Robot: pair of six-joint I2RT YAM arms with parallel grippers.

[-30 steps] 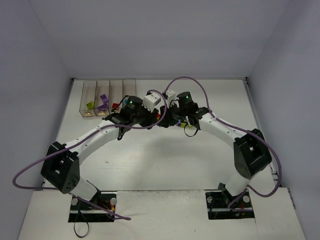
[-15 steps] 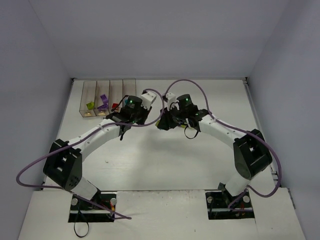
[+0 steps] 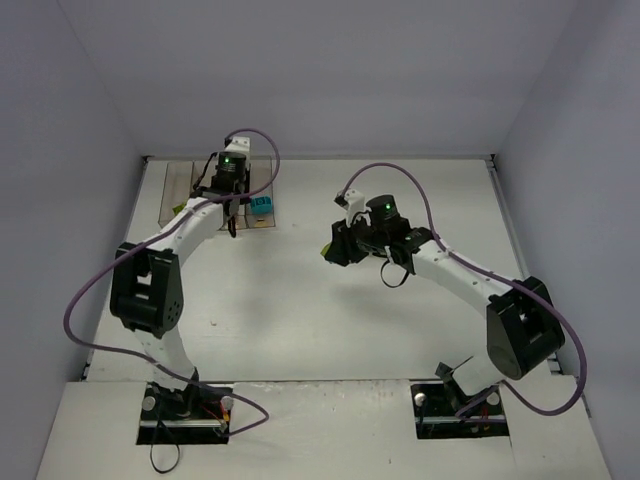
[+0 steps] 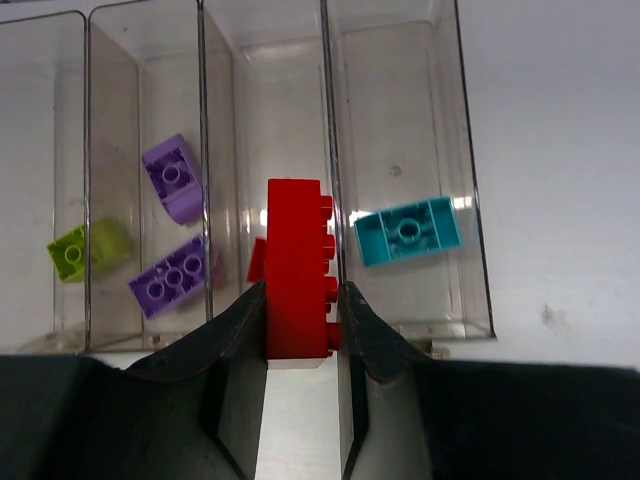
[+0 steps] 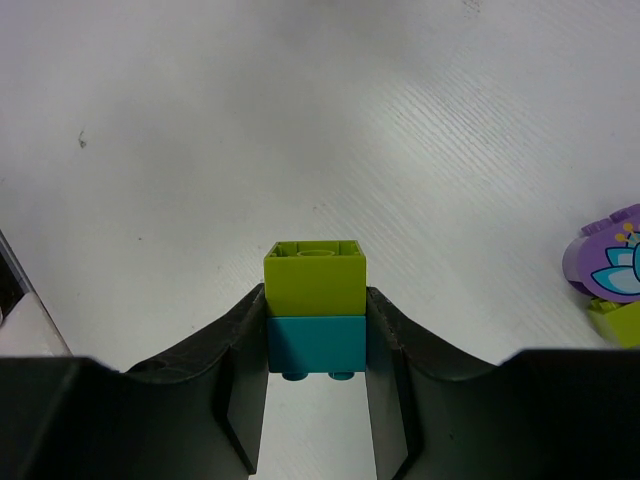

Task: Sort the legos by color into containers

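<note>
Legos (image 4: 172,176) lie in the containers (image 4: 398,90) in the left wrist view. A lime brick (image 4: 85,250) is in the bin at 9 o'clock, two purple bricks (image 4: 170,283) are in the next, and a teal brick (image 4: 408,231) is in the bin at 3 o'clock. The left gripper (image 4: 300,300) is clamped on a red brick (image 4: 297,260), which stands upright with its studs toward 3 o'clock, in front of the third bin's near end. Another red piece (image 4: 256,262) peeks out at its 9 o'clock side.

In the right wrist view the right gripper (image 5: 315,335) pinches a stack (image 5: 315,310) from both sides: a lime block (image 5: 315,278) on a teal block (image 5: 315,342). Behind it is the white table (image 5: 200,120). At 3 o'clock, by the frame edge, sits a purple piece with a flower print (image 5: 605,262), with a lime bit (image 5: 622,322) just below it.

From the top camera the left arm (image 3: 180,235) stretches to the bins at 11 o'clock, its wrist over them, with the teal brick just at its 3 o'clock. The right arm (image 3: 450,270) holds its gripper near the table's middle, well apart from the bins, with a speck of lime at its tip.
</note>
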